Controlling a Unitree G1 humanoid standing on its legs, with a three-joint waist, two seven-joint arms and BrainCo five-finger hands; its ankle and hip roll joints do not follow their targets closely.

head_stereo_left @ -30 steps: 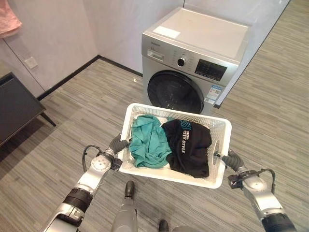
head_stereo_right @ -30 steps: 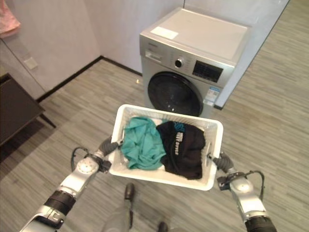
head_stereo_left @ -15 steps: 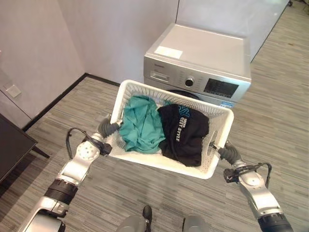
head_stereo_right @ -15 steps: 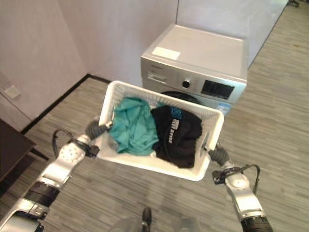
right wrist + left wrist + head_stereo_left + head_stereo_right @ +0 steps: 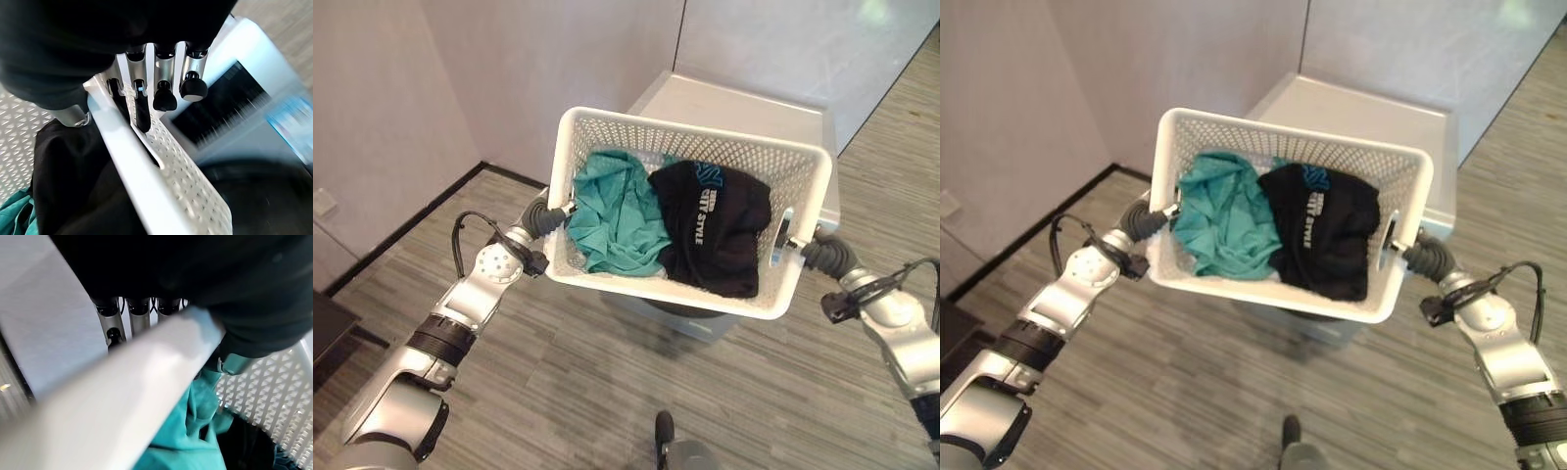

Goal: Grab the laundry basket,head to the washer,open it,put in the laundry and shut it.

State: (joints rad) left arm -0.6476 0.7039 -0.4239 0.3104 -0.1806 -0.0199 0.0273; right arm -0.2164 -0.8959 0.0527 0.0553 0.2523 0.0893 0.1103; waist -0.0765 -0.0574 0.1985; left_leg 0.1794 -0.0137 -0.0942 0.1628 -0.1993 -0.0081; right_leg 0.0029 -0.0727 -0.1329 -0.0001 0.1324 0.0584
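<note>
Both hands carry the white laundry basket (image 5: 688, 145) by its short ends, held up in the air over the washer (image 5: 744, 103). On the robot's left, the left hand (image 5: 542, 217) meets the basket's end wall near the rim; in its wrist view the fingers (image 5: 138, 316) run down the outside of the rim while the thumb sits on the inside against the mesh — a pinch on the rim. On the other end, the right hand (image 5: 1422, 259) grips at the slot handle; its wrist view shows the fingers (image 5: 142, 107) curled over the rim, at least one dark tip reaching into the slot, with the thumb inside against the wall. Two garments lie in the basket: a teal garment (image 5: 617, 211) bunched on the robot's left side and a black garment (image 5: 717, 226) with light print on the right, touching and partly overlapping in the middle. Behind and beneath the basket the washer stands against a pale wall — its flat light top shows past the far rim, and its front is mostly covered by the basket. Grey striped floor (image 5: 558, 372) lies around it.
</note>
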